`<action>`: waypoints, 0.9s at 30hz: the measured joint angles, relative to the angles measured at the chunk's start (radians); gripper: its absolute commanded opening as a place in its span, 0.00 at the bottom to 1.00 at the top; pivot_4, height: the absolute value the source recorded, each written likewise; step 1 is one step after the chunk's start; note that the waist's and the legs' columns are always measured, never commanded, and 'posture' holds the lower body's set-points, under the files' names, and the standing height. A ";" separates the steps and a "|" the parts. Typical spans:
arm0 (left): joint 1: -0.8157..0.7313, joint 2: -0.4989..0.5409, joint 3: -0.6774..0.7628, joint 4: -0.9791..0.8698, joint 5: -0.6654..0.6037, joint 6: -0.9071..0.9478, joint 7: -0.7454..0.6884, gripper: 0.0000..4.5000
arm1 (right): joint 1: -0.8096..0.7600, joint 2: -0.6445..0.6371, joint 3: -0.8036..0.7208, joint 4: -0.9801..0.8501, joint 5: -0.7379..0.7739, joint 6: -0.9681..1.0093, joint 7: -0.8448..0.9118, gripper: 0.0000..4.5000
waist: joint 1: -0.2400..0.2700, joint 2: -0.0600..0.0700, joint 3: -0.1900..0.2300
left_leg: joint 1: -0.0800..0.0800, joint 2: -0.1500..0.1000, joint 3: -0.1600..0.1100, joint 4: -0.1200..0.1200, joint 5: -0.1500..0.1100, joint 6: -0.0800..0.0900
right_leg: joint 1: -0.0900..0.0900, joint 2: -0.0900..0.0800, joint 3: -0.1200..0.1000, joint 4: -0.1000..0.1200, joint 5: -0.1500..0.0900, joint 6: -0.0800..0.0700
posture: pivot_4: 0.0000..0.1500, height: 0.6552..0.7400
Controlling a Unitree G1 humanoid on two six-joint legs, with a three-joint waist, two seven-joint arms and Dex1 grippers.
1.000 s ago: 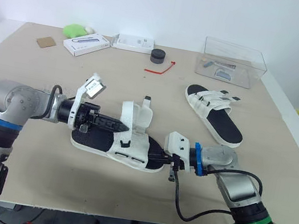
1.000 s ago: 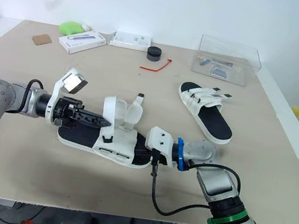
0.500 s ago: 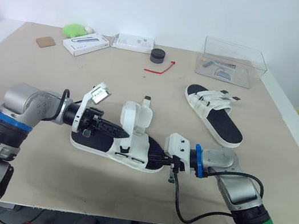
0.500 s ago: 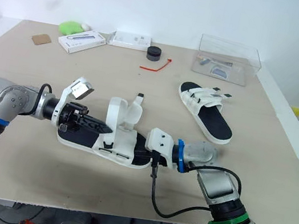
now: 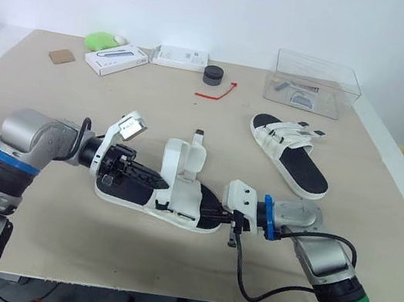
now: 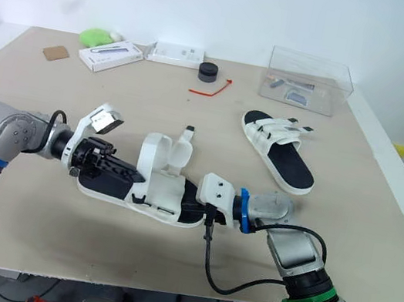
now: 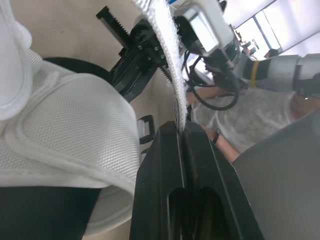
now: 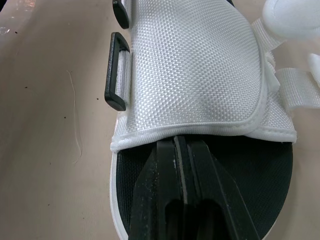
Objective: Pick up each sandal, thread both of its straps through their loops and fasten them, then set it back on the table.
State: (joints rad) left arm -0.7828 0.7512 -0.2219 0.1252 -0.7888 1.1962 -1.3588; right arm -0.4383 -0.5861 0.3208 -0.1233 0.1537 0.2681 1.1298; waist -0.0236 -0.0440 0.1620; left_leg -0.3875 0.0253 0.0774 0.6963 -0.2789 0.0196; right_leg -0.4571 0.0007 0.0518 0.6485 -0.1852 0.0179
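Observation:
The near sandal (image 5: 178,198), white mesh upper over a black footbed, lies at the table's middle front. My left gripper (image 5: 160,181) reaches in from the heel side and is shut on one white strap (image 7: 178,95) of it. That strap arches up from the upper. The other strap (image 5: 196,152) stands upright with its black tip free. My right gripper (image 5: 216,214) is shut on the sandal's toe end, its fingers (image 8: 175,200) flat against the footbed. Two black loops (image 8: 118,70) stick out from the upper's side. The second sandal (image 5: 289,152) lies further right.
A clear plastic box (image 5: 314,85) stands at the back right. Along the back lie a black round puck (image 5: 213,75), a red tie (image 5: 216,92), two white boxes (image 5: 116,58) (image 5: 179,57), a green object (image 5: 102,41) and a brown card (image 5: 62,57).
My left wrist has turned and shifted a little towards the sandal, and the pinched strap now arches lower over the upper. The right arm and the sandal's toe have stayed put.

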 measured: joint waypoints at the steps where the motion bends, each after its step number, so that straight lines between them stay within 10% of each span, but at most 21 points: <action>1: -0.001 -0.020 0.007 0.011 0.001 0.000 0.008 0.01 | 0.000 0.000 0.000 0.000 -0.002 -0.004 0.000 0.00 | 0.000 0.000 0.000 | 0.000 0.000 0.000 0.000 0.000 0.000 | 0.000 0.000 0.000 0.000 0.000 0.000 | 1.00 1.00; 27: 0.013 -0.016 -0.017 0.032 0.066 -0.043 -0.057 0.01 | 0.001 0.002 0.000 -0.004 -0.001 0.006 -0.002 0.00 | 0.000 0.000 0.000 | 0.000 0.000 0.000 0.000 0.000 0.000 | 0.000 0.000 0.000 0.000 0.000 0.000 | 1.00 1.00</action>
State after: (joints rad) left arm -0.7701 0.7353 -0.2387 0.1570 -0.7229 1.1535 -1.4156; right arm -0.4372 -0.5846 0.3209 -0.1272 0.1522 0.2745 1.1282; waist -0.0235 -0.0440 0.1620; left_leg -0.3874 0.0255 0.0772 0.6963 -0.2789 0.0196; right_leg -0.4571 0.0009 0.0514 0.6486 -0.1852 0.0179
